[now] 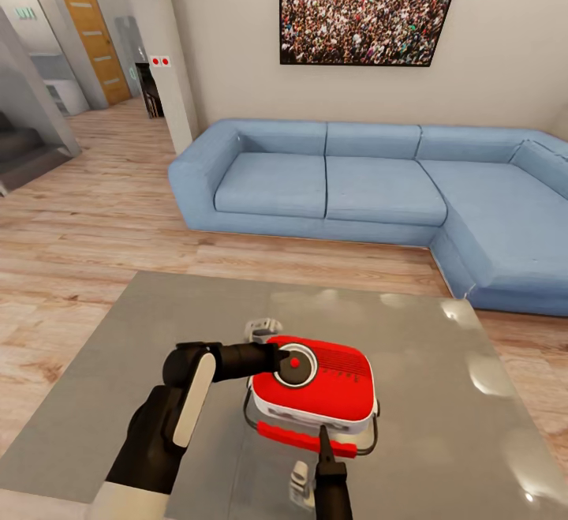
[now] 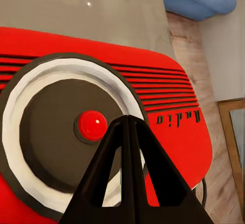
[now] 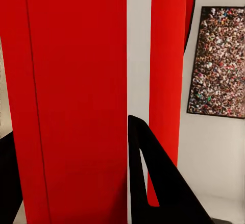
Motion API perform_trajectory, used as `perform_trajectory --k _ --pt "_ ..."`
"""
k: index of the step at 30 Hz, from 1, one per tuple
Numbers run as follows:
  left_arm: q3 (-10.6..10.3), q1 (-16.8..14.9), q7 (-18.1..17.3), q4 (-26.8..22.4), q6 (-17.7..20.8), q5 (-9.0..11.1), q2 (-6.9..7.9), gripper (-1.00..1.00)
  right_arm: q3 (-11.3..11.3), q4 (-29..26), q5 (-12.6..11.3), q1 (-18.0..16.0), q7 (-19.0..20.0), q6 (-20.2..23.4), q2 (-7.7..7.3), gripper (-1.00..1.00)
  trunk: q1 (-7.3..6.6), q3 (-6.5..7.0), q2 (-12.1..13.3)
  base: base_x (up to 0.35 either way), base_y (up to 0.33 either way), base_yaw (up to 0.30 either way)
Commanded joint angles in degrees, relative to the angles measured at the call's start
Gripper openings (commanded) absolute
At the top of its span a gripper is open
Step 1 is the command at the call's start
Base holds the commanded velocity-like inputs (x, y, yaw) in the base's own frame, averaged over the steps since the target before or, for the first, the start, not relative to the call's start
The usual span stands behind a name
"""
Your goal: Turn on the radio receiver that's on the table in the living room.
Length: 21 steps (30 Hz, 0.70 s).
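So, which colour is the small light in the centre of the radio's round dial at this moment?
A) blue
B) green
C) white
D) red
D: in the left wrist view the small round light at the middle of the dial on the radio receiver is red, and the head view shows the same.
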Motion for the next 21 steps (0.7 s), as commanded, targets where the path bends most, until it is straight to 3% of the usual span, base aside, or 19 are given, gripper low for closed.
perform_trajectory --k 1,3,8,21 --pt "0.0 0.0 0.0 0.3 0.0 0.0 -0.03 -1.0 0.1 0.0 0.8 0.0 -0.1 0.5 -0.05 -1.0 0.0 0.0 0.0 0.0 0.0 0.0" --pt "0.0 0.0 0.0 0.5 0.0 0.0 -0.04 -1.0 0.6 0.0 0.8 0.0 -0.1 0.4 -0.09 -1.0 0.0 0.0 0.0 0.0 0.0 0.0" --pt "0.0 0.0 3.8 1.4 0.0 0.8 -0.04 -1.0 3.6 0.1 0.8 0.0 -0.1 0.5 -0.17 -1.0 0.0 0.0 0.0 0.0 0.0 0.0" --pt "0.0 0.0 4.6 1.7 0.0 2.0 -0.04 -1.0 3.8 0.2 0.6 0.0 -0.1 0.6 -0.43 -1.0 0.0 0.0 0.0 0.0 0.0 0.0"
